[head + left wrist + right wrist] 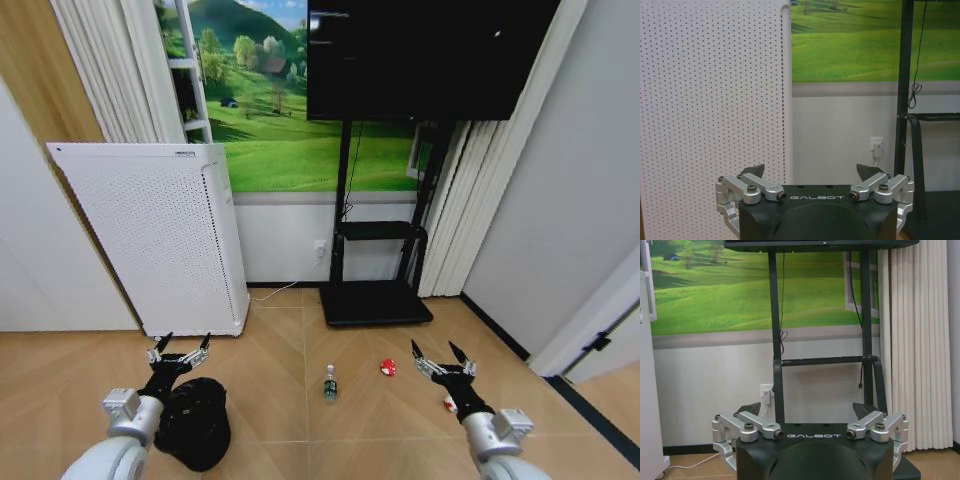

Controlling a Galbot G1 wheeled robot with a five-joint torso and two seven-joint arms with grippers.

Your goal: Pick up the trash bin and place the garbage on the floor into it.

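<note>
The small black trash bin (196, 422) stands on the wooden floor at the lower left, partly behind my left arm. My left gripper (182, 344) hovers open just above and beyond it; the left wrist view shows its spread fingers (753, 171) facing the white air purifier. The garbage lies ahead: a small green bottle (329, 384) at the middle, a red wad (388, 368) to its right, and a red-and-white wad (451, 405) half hidden under my right arm. Over that last wad hangs my right gripper (440, 348), open and empty, with its fingers (749, 408) apart.
A tall white air purifier (160, 240) stands at the left by the wall. A black TV stand (376, 300) with a dark screen (420, 55) rises behind the litter. A white door (590, 330) is at the right, pale curtains (920, 340) beside it.
</note>
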